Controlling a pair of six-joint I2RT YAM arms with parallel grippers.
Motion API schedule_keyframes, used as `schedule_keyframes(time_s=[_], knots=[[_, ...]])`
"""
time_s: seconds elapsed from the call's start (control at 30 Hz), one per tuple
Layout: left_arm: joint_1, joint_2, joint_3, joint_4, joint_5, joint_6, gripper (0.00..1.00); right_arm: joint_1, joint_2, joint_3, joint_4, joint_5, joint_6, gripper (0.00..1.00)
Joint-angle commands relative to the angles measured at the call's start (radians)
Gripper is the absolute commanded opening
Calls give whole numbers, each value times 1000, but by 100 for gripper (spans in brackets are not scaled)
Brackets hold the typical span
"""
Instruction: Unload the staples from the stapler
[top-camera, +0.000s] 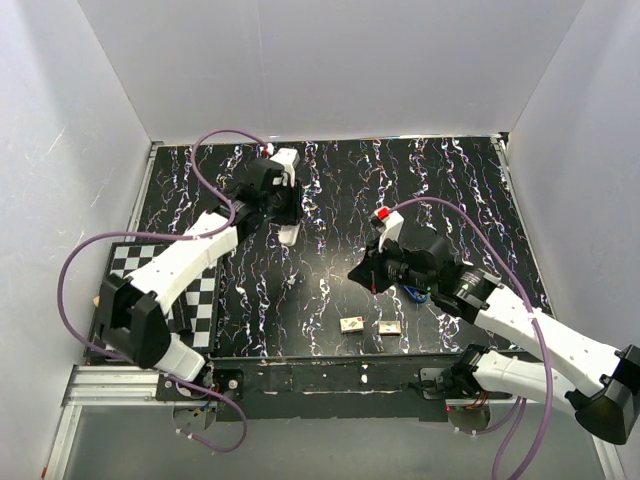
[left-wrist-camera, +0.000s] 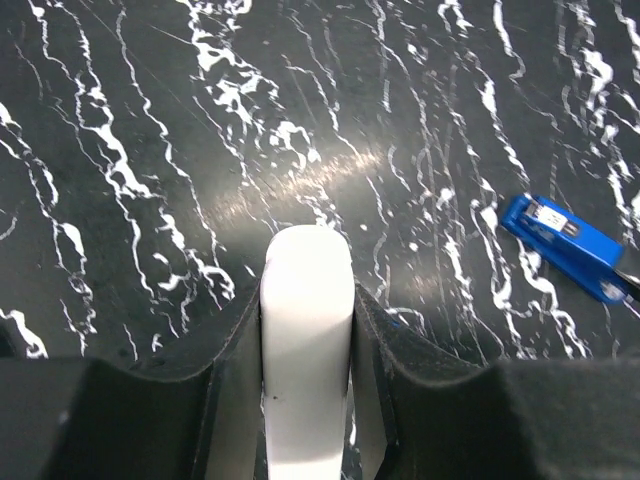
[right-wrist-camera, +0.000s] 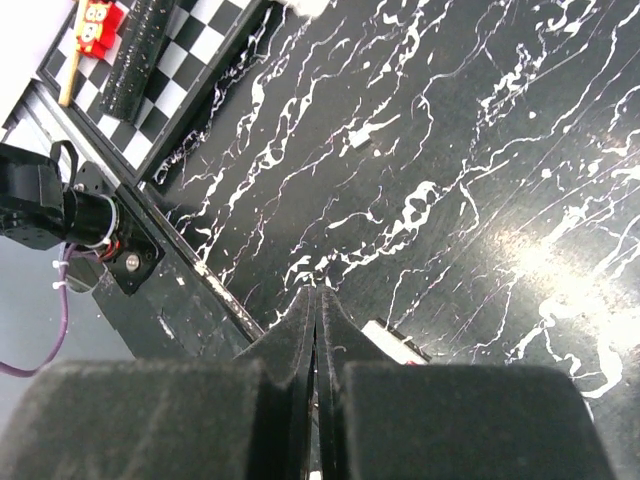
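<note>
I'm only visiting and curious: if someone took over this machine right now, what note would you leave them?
Left claw: shut on a white object.
Right claw: shut, apparently empty.
Blue stapler: lying on the table beside the right arm, in neither claw.
Two small blocks sit near the front edge; I can't tell if they're staples.
Done: unclear.
Left: confirm the stapler is empty.

One blue stapler (left-wrist-camera: 560, 245); two small blocks (top-camera: 351, 324), (top-camera: 388, 327); one white piece (left-wrist-camera: 306, 330); one checkered mat (top-camera: 135, 258).

Black, white-veined marble tabletop (top-camera: 340, 200), carrying a checkered mat (top-camera: 128, 258) at left, a blue stapler (left-wrist-camera: 565, 245) at right, and near the front edge a small tan block (top-camera: 352, 324) just beside a second block (top-camera: 389, 327).
</note>
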Motion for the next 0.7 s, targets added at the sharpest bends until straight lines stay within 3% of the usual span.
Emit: schedule_keyframes(time_s=[0.0,0.33,0.67], knots=[[47,110,115,-13,-36,36,0,0,22,-18,74,-32,46,1],[181,402,321,-96,-82,77,0,0,69,-39,120,-69,65,1],[227,598,413,-124,-128,85,0,2,124,-41,157,-101,66,1]])
